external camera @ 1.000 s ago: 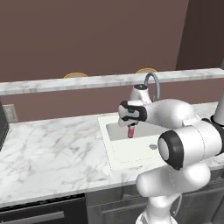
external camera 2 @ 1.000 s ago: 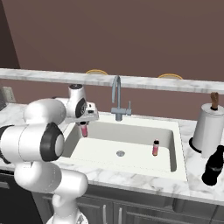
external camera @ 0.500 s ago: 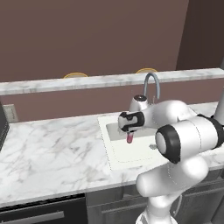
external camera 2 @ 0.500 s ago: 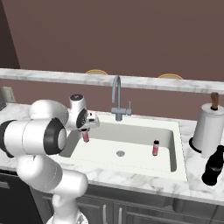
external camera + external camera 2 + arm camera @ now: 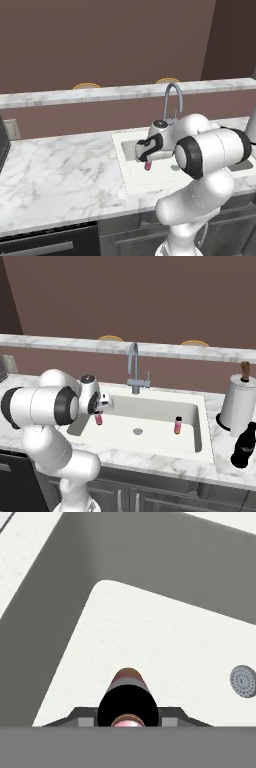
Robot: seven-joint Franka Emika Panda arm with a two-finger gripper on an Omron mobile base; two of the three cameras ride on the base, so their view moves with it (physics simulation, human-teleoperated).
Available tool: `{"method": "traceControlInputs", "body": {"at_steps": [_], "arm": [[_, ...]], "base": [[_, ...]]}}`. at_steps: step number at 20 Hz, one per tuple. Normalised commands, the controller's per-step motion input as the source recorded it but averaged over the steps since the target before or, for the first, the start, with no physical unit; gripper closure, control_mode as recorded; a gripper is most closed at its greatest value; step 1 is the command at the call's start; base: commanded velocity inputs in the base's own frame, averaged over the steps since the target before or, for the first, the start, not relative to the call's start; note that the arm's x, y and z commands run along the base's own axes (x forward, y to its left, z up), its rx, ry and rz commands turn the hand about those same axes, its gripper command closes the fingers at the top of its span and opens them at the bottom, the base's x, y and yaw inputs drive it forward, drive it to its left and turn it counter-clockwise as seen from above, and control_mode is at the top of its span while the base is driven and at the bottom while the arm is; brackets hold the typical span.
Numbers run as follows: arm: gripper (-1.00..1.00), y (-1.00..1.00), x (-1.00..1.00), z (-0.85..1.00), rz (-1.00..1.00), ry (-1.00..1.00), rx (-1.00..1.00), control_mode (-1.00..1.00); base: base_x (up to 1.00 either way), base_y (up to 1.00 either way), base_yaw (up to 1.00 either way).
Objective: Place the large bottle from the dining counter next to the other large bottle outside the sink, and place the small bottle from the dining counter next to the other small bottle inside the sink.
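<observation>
The small bottle (image 5: 98, 418) hangs in the pinch of the robot's fingers over the left end of the sink (image 5: 150, 406), cap up and body pointing down toward the basin floor; from the left base camera it shows as a pink-red stub (image 5: 147, 165) just under the hand.

Going from big to small: the marbled bench (image 5: 55, 172) runs wide around the basin, and behind it the dining counter (image 5: 60, 343) stretches across the back wall as a long pale slab. The white arm reaches over the bench edge with its gripper (image 5: 99, 414) down inside the sink's left half. The sink itself is a white rectangular basin with a curved steel tap (image 5: 133, 368) standing at its rear rim. On the bench to the right of the basin stands a white paper-towel roll (image 5: 237, 403), and just in front of it the other large bottle (image 5: 243, 446), near-black, upright, outside the sink.

Inside the basin, near its right wall, the other small bottle (image 5: 177, 425) stands upright, well apart from the held one. Between them sits the round drain (image 5: 138, 431). From the hand camera the held bottle's dark cap (image 5: 128, 704) looms at the bottom, with the drain (image 5: 243, 681) off to one side.
</observation>
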Motion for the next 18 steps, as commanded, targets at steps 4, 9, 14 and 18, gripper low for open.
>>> {"method": "traceControlInputs", "body": {"at_steps": [4, 9, 14, 18], "arm": [[1.0, 0.0, 0.0, -0.28, 0.0, 0.02, 0.0, -1.0], [1.0, 0.0, 0.0, -0.3, 0.0, 0.05, 0.0, -1.0], [1.0, 0.0, 0.0, -0.35, 0.0, 0.03, 0.0, -1.0], [1.0, 0.0, 0.0, -0.34, 0.0, 0.0, 0.0, -1.0]], "base": [[0.0, 0.0, 0.0], [0.0, 0.0, 0.0], [0.0, 0.0, 0.0], [0.0, 0.0, 0.0]]}}
